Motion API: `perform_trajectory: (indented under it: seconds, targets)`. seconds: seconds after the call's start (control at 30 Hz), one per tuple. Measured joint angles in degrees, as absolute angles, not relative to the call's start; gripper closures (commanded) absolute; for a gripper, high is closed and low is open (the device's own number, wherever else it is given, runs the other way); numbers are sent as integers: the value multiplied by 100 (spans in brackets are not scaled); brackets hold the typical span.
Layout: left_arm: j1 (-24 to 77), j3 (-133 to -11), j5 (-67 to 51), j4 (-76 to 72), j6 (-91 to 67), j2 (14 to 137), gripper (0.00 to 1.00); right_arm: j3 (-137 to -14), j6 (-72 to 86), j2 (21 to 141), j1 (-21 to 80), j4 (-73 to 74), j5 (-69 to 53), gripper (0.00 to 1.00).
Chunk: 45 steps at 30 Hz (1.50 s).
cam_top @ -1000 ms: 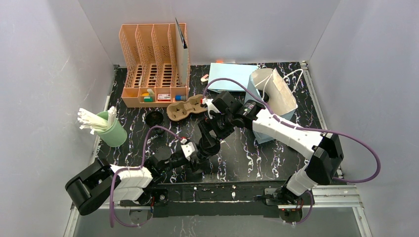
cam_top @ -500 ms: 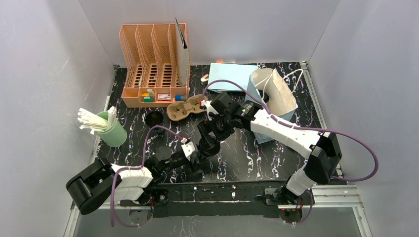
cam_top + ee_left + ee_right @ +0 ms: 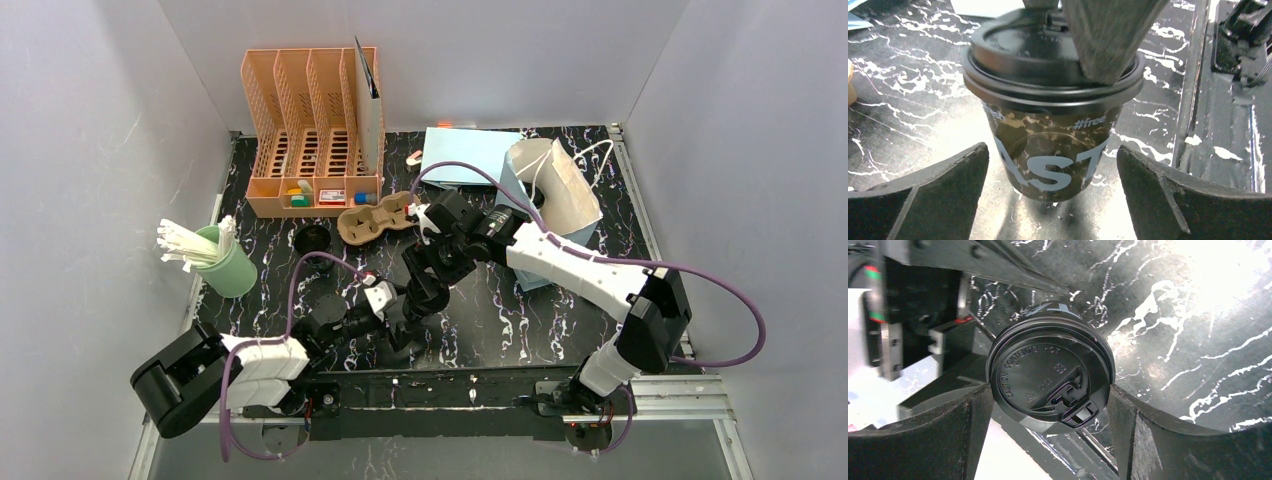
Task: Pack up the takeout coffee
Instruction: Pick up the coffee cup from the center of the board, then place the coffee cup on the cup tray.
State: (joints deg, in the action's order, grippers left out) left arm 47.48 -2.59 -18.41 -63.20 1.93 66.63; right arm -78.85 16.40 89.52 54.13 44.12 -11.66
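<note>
On the marbled table (image 3: 500, 310) stand an orange file rack (image 3: 310, 130), green cup (image 3: 232, 268), brown carrier (image 3: 375, 218) and blue bag (image 3: 555, 195).

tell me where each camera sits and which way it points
Top external: above and behind the arms, looking down on the table; both arms show, bases at bottom.
Left wrist: on the left arm, looking level at the coffee cup; left pincer fingers frame it.
Right wrist: on the right arm, looking down on that cup; right pincer fingers flank it.
Shared: both wrist views hold the same cup.
</note>
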Motion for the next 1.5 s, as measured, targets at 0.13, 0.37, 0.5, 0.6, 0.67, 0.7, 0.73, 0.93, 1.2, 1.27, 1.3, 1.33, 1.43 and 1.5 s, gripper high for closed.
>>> perform_trajectory:
  seconds: [0.13,0.37,0.5,0.6,0.67,0.7,0.73,0.93,1.2,1.27,1.3,1.33,1.43,1.5]
  targets:
    - [4748,-268,-1728,-6375,-78,6324,2,-7885,1693,8952,5419,4630,-663,16]
    - [4748,-231,-1286,-6276,-958,5450,2,-7885,1800,8573,5417,4840,102,18]
    - [4748,-360,-867,-5492,-1500,4882,2,-8038,1789,7992,5417,4877,401,22]
    - [4748,-993,-178,-4143,-2082,4619,2,-8519,1754,7701,5419,4936,722,23]
    - [4748,-1588,281,-3280,-2458,4613,2,-9002,1706,7588,5419,4945,1052,24]
    - [4748,-1905,506,-2871,-2630,4635,2,-9249,1673,7548,5422,4939,1245,24]
    - [4748,-2176,692,-2545,-2775,4661,2,-9474,1647,7509,5424,4925,1455,25]
    - [4748,-3127,895,-1747,-3177,5216,9,-10355,1500,7323,5428,4921,2888,30]
    - [5094,-5236,657,-1024,-3732,7356,12,-10875,1203,7022,5428,4912,4622,32]
    - [5360,-5688,766,-926,-3734,7684,12,-10881,1135,6967,5428,4917,4967,33]
    - [5509,-5953,832,-888,-3728,7870,12,-10884,1100,6958,5428,4917,5131,33]
    - [5634,-6211,891,-882,-3712,8051,11,-10881,1048,6958,5428,4915,5286,34]
    - [5948,-6921,1068,-915,-3614,8571,10,-10803,840,6967,5428,4678,5743,34]
    - [6086,-7247,1203,-1031,-3546,8855,11,-10608,609,6914,5428,4281,6038,35]
